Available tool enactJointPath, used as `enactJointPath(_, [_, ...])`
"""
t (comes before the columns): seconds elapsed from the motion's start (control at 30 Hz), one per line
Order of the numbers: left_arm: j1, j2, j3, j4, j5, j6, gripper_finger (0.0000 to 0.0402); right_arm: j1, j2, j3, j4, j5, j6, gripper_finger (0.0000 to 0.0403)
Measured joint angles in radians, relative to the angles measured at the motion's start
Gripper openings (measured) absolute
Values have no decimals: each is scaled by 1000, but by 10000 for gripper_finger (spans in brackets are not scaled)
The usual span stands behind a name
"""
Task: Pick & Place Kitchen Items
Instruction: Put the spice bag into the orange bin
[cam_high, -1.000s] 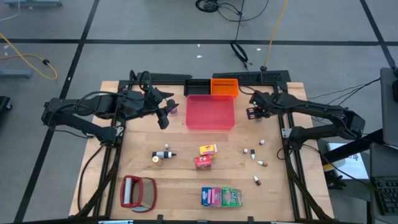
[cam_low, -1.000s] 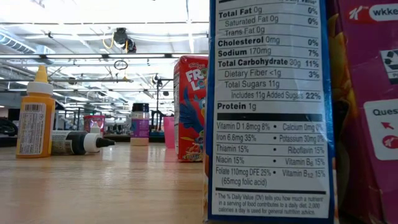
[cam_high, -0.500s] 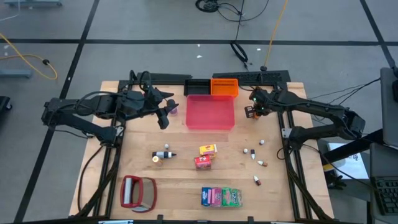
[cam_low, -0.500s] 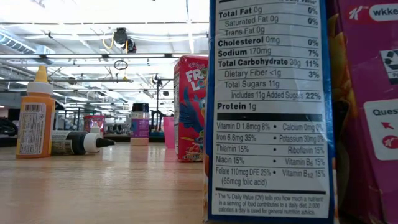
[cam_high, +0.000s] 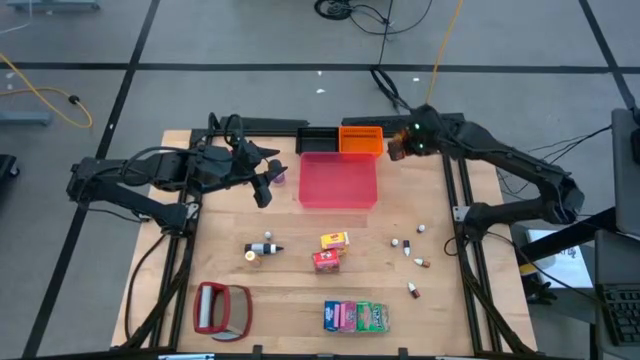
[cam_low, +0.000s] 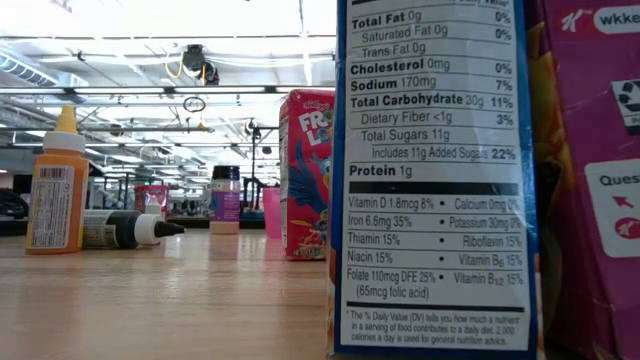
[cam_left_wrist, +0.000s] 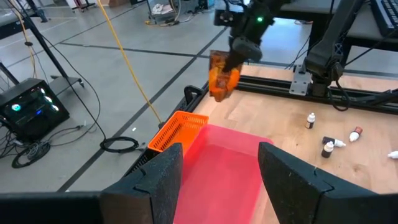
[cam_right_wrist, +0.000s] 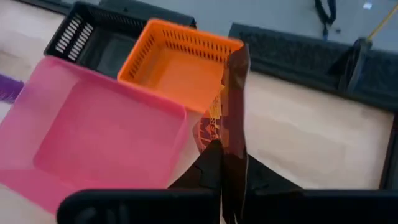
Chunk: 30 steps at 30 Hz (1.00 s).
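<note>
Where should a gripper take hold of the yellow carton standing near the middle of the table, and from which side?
A judgement: take the yellow carton from straight above, fingers closing across its shorter width. It stands upright with its narrow top up. The red carton sits close beside it towards the table's front, so a level approach from there looks blocked, and the fingers must not spread towards that side.
</note>
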Motion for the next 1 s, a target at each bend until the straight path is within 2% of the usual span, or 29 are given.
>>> enactJointPath(0.27, [0,0,0,21,0,-24,212,-34,210,146,38,-29,-138,0])
enactJointPath(0.47, [3,0,0,24,0,-26,212,-55,317,226,58,-53,-208,0])
enactJointPath(1.0, [6,1,0,25,0,-27,212,-91,478,232,131,-56,-271,0])
